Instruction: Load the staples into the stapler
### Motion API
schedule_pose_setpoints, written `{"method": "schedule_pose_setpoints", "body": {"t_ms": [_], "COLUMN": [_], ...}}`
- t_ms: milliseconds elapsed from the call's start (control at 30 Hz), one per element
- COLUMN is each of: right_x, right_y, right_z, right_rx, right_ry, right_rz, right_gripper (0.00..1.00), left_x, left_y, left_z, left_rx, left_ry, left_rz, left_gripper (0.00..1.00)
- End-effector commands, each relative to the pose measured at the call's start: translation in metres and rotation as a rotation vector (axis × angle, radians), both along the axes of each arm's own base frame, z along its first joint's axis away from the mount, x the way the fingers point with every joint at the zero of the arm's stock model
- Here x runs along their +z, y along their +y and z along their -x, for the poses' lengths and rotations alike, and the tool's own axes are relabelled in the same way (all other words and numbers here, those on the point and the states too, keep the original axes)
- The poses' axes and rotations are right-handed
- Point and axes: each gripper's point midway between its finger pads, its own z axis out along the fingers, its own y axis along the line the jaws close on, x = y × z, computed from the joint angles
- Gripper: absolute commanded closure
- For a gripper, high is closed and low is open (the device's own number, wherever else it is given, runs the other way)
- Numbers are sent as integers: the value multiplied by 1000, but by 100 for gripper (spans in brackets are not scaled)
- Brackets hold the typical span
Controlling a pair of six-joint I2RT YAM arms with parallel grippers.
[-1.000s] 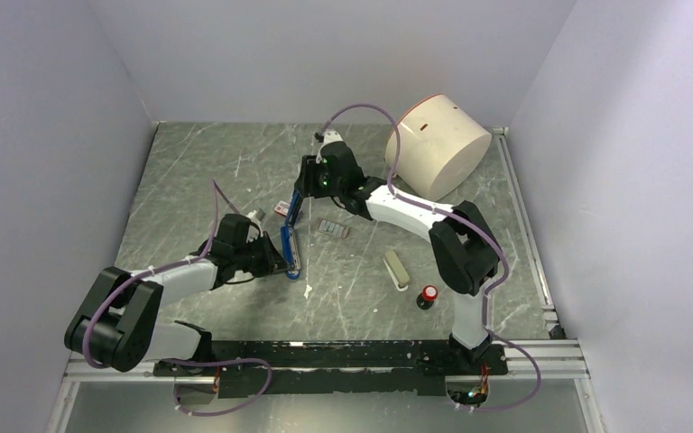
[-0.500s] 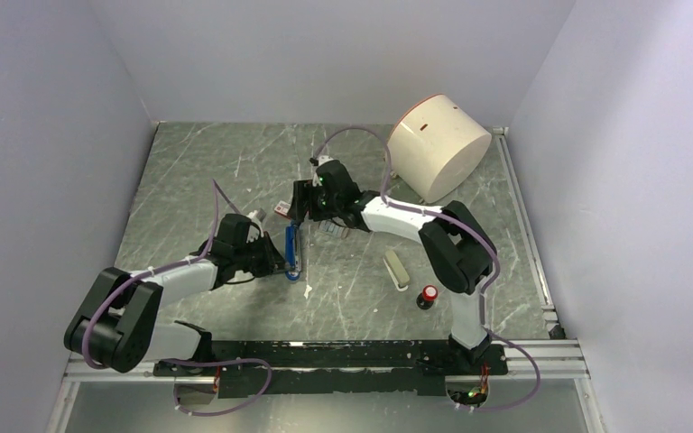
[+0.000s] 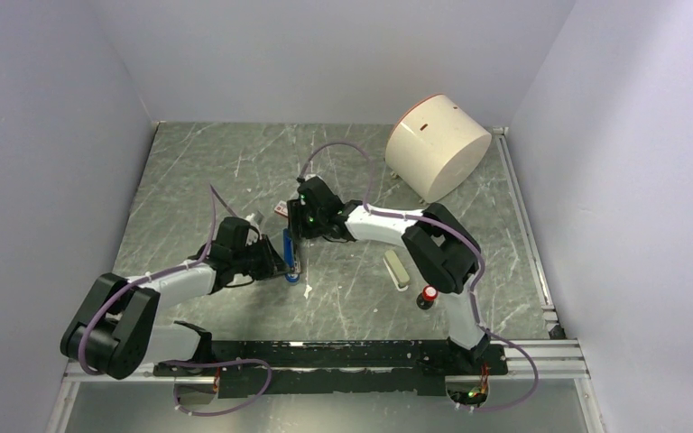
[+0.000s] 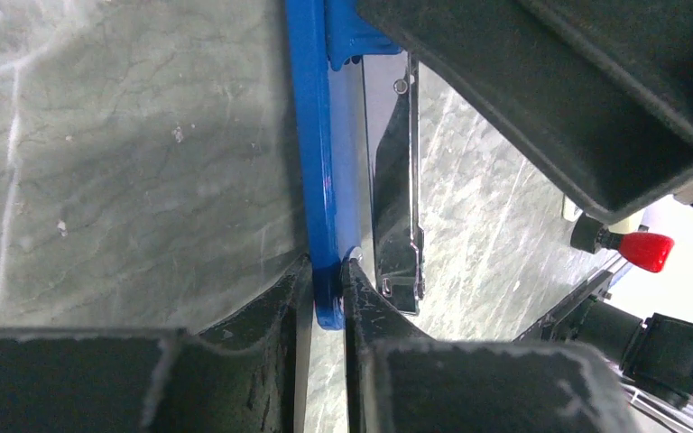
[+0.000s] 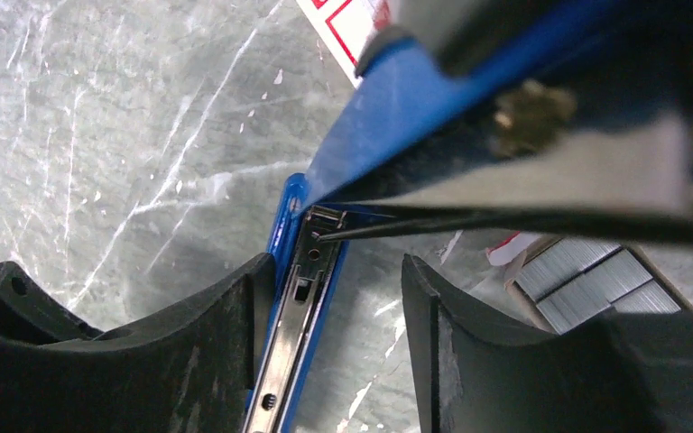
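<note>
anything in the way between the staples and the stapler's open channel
Yes. In the right wrist view the right gripper straddles the stapler, so one of its fingers stands between the staples and the silver channel. The lifted blue top arm also overhangs the channel's hinge end.

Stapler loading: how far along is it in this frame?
Done: the stapler is swung open, its silver channel exposed and seemingly empty. In hand: the left gripper clamps the stapler's blue base end, while the right gripper, jaws apart, straddles the channel near the hinge. Remaining: the staples lie boxed beside it; none is picked up or inserted.
</note>
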Motion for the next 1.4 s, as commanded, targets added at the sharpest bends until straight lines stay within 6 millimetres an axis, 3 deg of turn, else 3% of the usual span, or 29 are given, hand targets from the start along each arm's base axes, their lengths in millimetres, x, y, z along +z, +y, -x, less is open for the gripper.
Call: {"method": "schedule_pose_setpoints", "body": {"t_ms": [0,300,433,633,800,967,1133,1367], "right_x": [1,-9,-13,-17,-19,-16,-8,-12], "right_y": [2,11,15,18,24,32,42,58], "right_z": [-5,1,6,10,14,14,5,-8], "right_rx": [-17,4,8,-11,-42,-75,-123,-212], "right_ry": [-27,-6,-7,-25,-65,-126,-171,-182], "right_rz": [55,77,106,172,244,280,277,209], "right_gripper": [46,52,60,67,69,72,74,75], "left_x": [-23,-25,-24,-21,-4,34,88,150], "left_y": [17,19,21,40,55,74,102,127], "left_z": [18,18,16,12,5,-8,-20,-17], "left_rx": [30,34,45,110,189,307,453,568], "left_ry": [74,79,72,70,39,-37,-166,-284], "left_rz": [-96,-110,-120,-219,-281,-328,-381,-396], "left_gripper": [80,74,71,67,64,58,53,47]}}
